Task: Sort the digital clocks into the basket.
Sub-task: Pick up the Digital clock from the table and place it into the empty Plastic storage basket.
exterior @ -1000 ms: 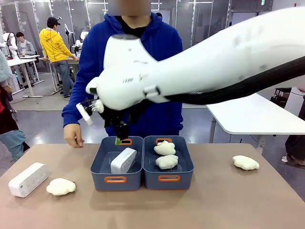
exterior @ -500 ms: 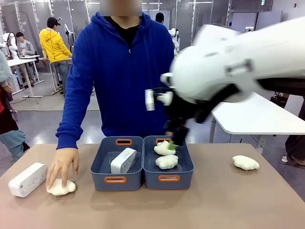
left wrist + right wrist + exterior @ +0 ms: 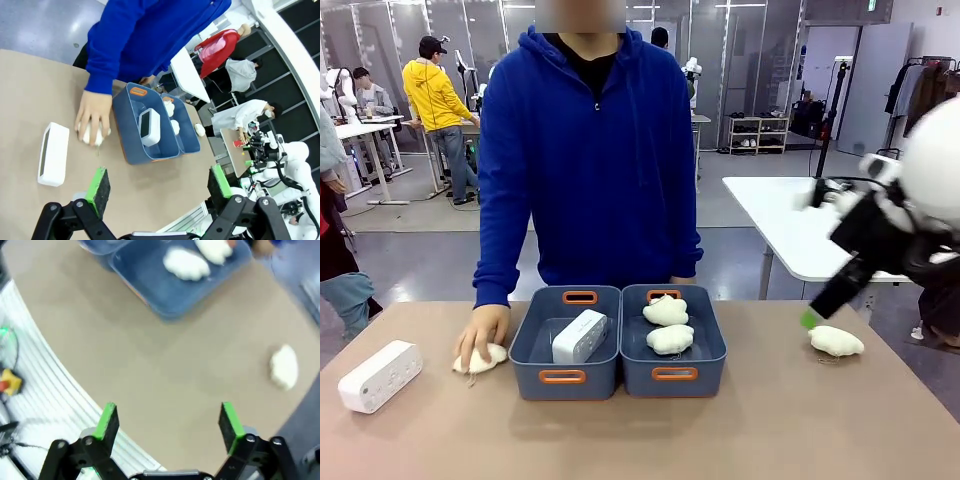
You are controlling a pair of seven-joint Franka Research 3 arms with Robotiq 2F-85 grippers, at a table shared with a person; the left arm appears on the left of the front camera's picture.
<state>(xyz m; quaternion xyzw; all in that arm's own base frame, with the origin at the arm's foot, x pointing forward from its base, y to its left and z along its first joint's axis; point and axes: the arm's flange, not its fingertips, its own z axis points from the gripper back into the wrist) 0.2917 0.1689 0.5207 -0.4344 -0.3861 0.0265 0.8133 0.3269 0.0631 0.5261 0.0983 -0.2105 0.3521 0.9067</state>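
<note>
One white digital clock (image 3: 579, 336) leans inside the left blue-grey basket (image 3: 526, 374). The other digital clock (image 3: 380, 376) lies on the table at the far left. My right gripper (image 3: 809, 319) hangs blurred over the table's right side, well away from both clocks, and its fingers (image 3: 107, 421) stand open with nothing between them. The left wrist view looks down from high up on the table clock (image 3: 53, 154), the clock in the basket (image 3: 149, 127) and the left basket (image 3: 126, 125). My left gripper (image 3: 160, 186) is open and holds nothing.
The twin basket (image 3: 712, 372) to the right holds two cream cloud-shaped soft items (image 3: 669, 325). Another cloud item (image 3: 836, 341) lies at the right, well below my right gripper. The person's hand (image 3: 480, 346) presses a cloud item beside the left basket.
My right arm has swung from above the left basket across to the table's right side. The person's hand has slid a cloud item from beside the table clock toward the baskets.
</note>
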